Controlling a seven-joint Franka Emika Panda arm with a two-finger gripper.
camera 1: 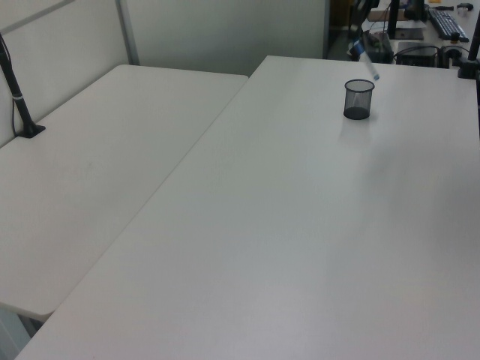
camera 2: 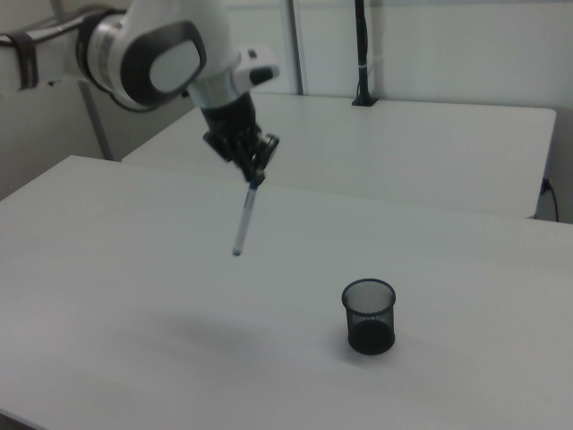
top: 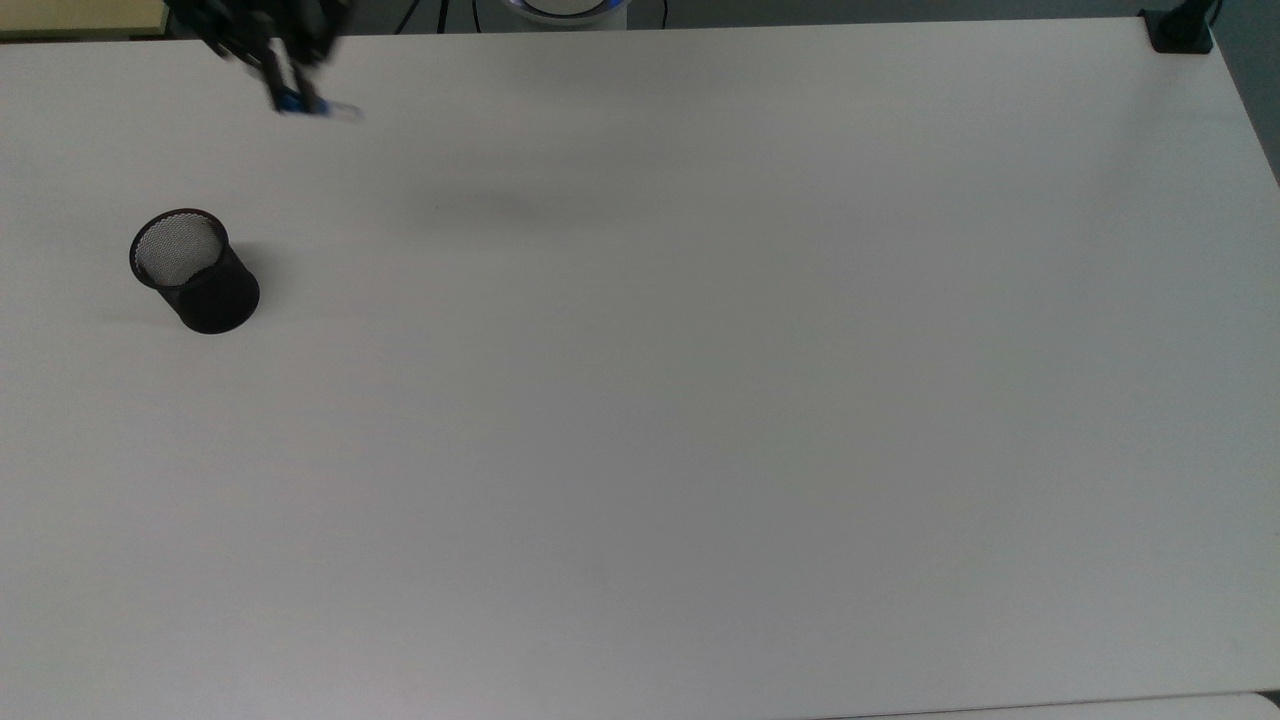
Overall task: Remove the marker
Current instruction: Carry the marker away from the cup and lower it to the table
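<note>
My gripper (camera 2: 255,174) hangs high above the white table (camera 2: 134,296), shut on the blue top end of the marker (camera 2: 243,218), which dangles below it, slightly tilted. In the top view the gripper (top: 285,95) sits near the far edge with the marker (top: 325,109) sticking out toward the top view's right. In the left view the marker (camera 1: 367,61) hangs above and on the near side of the black mesh cup (camera 1: 358,99). The cup (top: 190,270) stands upright and empty on the table, well apart from the gripper, at the right view's right (camera 2: 369,315).
A second white table (camera 1: 90,165) adjoins on the left view's left. A black clamp post (top: 1180,30) stands at the top view's far right corner. Desks with a keyboard (camera 1: 448,26) lie beyond the table.
</note>
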